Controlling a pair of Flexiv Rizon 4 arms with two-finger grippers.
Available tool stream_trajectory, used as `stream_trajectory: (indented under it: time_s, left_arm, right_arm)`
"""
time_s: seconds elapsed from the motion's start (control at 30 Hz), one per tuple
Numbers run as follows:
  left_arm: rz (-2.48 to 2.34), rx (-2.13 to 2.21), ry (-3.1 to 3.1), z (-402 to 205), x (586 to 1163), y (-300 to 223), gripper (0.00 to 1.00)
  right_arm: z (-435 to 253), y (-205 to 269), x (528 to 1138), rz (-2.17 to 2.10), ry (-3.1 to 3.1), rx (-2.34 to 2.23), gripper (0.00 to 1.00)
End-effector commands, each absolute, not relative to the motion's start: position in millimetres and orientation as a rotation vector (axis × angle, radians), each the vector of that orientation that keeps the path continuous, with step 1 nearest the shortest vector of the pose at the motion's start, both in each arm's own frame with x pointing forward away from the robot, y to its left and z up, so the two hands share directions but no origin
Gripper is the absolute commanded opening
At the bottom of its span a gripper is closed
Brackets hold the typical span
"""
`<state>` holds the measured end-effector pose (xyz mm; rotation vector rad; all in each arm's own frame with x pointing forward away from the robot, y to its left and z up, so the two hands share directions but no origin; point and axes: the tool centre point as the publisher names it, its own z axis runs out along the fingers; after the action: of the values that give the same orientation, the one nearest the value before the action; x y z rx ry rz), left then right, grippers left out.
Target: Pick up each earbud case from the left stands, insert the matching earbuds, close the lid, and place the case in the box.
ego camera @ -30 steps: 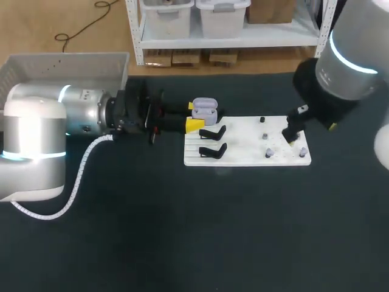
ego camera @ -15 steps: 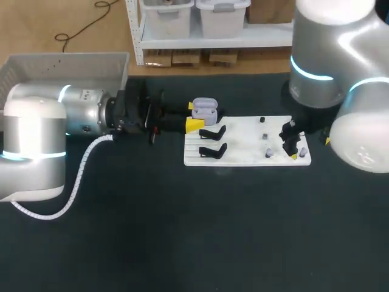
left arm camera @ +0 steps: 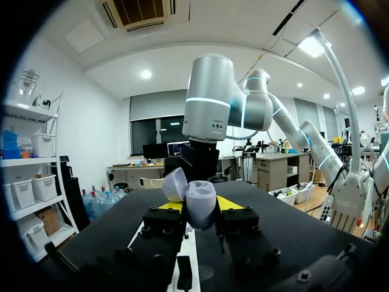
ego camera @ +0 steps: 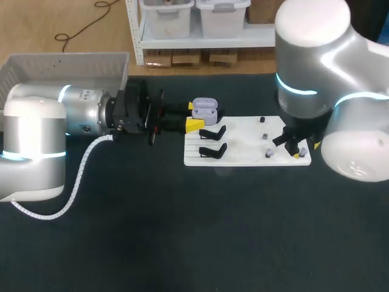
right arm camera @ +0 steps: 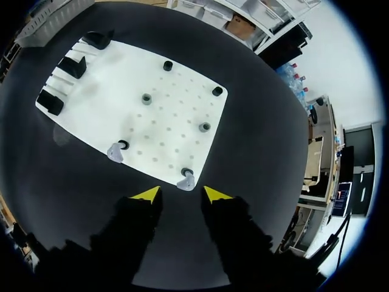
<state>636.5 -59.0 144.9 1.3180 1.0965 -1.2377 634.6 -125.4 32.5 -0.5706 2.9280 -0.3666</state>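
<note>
The left gripper [ego camera: 193,116] grips the open earbud case [left arm camera: 197,196] beside the stands [ego camera: 213,132], while the right gripper [right arm camera: 179,194], parted and empty, hovers over an earbud [right arm camera: 185,181] that an off-centre pinch could knock away.

You have a dark table [ego camera: 182,231]. Directly on it lies a flat white board [ego camera: 243,145], and a light grey box [ego camera: 67,61] stands at its far left corner.

left arm level, right arm bent downward
left end effector [ego camera: 192,115] lies horizontal, fingers clamped on an earbud case [ego camera: 205,111]; right end effector [right arm camera: 180,193] points straight down, its yellow-tipped fingers parted.
</note>
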Motion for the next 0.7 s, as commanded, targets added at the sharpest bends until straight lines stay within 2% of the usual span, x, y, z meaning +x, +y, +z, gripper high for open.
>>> stream_trajectory:
  time_s: [0.03,0.7]
  left_arm:
    - [-1.235,1.316,1.095,144.4,635.6,-58.7,0.0]
    - [-1.235,1.316,1.095,144.4,635.6,-58.7,0.0]
  right_arm:
    - [26.3,-125.3,631.2,-0.389,2.911,-0.553,0.41]
    - [18.4,-130.2,636.0,-0.5,2.823,-0.507,0.37]
